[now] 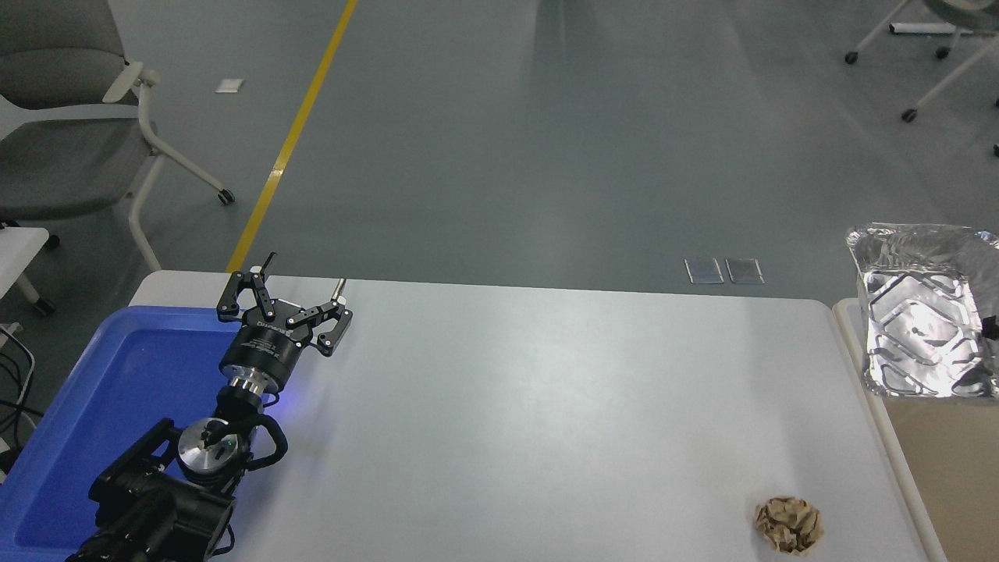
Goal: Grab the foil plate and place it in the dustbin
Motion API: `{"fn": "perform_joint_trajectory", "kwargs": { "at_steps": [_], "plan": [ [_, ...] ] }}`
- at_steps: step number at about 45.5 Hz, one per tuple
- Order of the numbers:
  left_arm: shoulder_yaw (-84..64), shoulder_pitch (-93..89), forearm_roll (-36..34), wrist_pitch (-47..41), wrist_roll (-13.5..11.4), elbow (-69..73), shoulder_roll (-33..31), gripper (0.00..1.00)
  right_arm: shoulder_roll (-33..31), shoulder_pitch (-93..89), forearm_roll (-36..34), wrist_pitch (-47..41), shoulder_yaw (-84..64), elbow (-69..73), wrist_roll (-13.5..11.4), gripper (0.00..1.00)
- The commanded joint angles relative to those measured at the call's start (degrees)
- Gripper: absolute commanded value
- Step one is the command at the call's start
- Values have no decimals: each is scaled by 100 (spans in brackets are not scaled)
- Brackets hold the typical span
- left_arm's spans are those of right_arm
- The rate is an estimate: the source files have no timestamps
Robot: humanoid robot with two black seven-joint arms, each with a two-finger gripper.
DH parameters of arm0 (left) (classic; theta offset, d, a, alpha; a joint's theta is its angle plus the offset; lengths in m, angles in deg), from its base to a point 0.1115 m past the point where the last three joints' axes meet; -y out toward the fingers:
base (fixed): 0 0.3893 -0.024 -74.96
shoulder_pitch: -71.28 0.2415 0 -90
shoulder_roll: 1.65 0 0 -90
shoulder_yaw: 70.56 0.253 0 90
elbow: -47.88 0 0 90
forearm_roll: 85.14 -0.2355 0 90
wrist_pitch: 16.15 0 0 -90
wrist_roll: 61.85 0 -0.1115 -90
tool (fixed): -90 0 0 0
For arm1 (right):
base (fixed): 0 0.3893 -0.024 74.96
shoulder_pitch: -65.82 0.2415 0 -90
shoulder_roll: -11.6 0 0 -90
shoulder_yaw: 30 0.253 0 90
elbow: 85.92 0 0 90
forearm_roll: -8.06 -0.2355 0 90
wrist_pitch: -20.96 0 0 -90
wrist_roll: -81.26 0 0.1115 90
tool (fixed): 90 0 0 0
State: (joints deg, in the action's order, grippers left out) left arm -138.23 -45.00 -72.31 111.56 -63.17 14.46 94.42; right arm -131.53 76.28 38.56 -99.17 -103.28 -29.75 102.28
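Note:
The foil plate, shiny crinkled silver, stands tilted with its embossed base facing me at the right edge of the picture, over the far end of the dustbin. The dustbin has an off-white rim and a beige inside and sits against the table's right end. The right gripper is past the right edge of the picture. Only a small dark sliver shows at the plate's right side. The left gripper is open and empty, parked at the lower left beside the blue tray.
A blue plastic tray sits at the table's left end under the left arm. A small crumpled brown paper ball lies near the front right of the white table. A grey chair stands at the far left.

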Motion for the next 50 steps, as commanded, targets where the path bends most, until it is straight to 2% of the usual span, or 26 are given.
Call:
{"fn": "perform_joint_trajectory", "kwargs": {
  "at_steps": [1,8,18,26,31,50],
  "plan": [
    [0,0,0,0,0,-6,0,99,-48,-1238,-816,841,7,-501,-37,0],
    [0,0,0,0,0,2,0,99,58,-1986,-1739,1289,7,-879,-46,0],
    [0,0,0,0,0,2,0,99,128,-2812,-2240,2001,516,-1125,-116,0],
    [0,0,0,0,0,-6,0,99,154,-3682,-2662,2089,1272,-1758,-678,0],
    [0,0,0,0,0,-6,0,99,189,-4174,-2908,2274,1676,-2110,-924,0],
    [0,0,0,0,9,-6,0,99,506,-5519,-3032,2617,2933,-3103,-1337,0]
  ]
}}
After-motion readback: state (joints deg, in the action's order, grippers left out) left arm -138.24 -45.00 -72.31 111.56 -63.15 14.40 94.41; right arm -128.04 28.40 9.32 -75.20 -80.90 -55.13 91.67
